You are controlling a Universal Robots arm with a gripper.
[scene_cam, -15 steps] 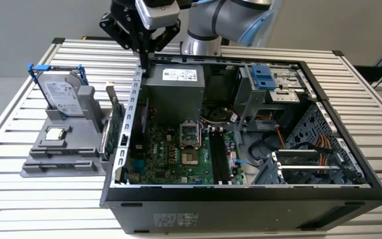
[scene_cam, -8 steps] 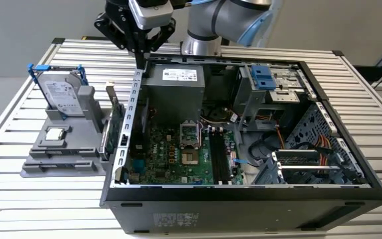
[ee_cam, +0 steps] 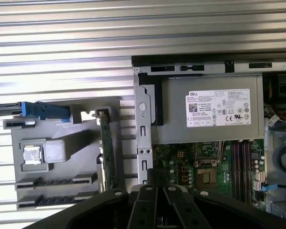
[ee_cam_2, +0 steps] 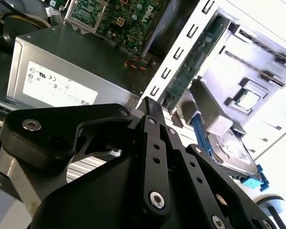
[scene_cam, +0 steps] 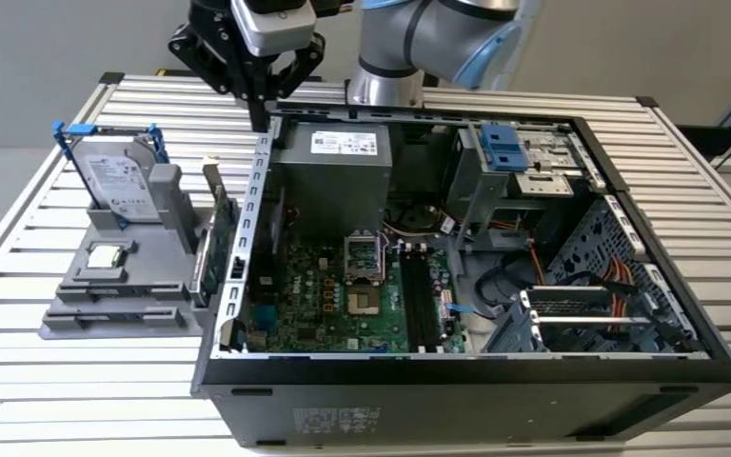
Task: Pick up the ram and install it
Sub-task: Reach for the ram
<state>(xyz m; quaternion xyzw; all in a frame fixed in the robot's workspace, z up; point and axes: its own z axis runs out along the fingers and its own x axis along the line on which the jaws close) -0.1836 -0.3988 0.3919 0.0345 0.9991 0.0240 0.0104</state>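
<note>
Silver slats form the counter [scene_cam: 35,381] that carries everything. On the exterior view's left stands a grey holder [scene_cam: 87,319]. At its far end a hard drive [scene_cam: 118,181] stands upright in a frame with blue clips. Nearer, a small square processor chip [scene_cam: 108,255] lies flat in a pocket.

Along the holder's right side a green card [scene_cam: 222,243] with a metal bracket stands on edge. It is just beside the left wall of the open computer case [scene_cam: 467,409].

The gripper [scene_cam: 260,122] hangs over the far left corner of that case. Its black fingers [ee_cam_2: 152,157] are pressed together, as both wrist views also show. Whether the tips touch the case wall I cannot tell.

Inside the case, a grey power supply [scene_cam: 334,181] with a white label sits at the far side. The green motherboard [scene_cam: 327,305] lies flat nearer. Along the motherboard's right edge run long black slots [scene_cam: 419,305]. The ram I cannot pick out with certainty, and whether a stick sits in those slots I cannot tell.

Further right, a metal drive cage with a blue latch [scene_cam: 505,148] stands at the far side. A bundle of orange, red and yellow cables [scene_cam: 613,305] runs along the near right of the case.
</note>
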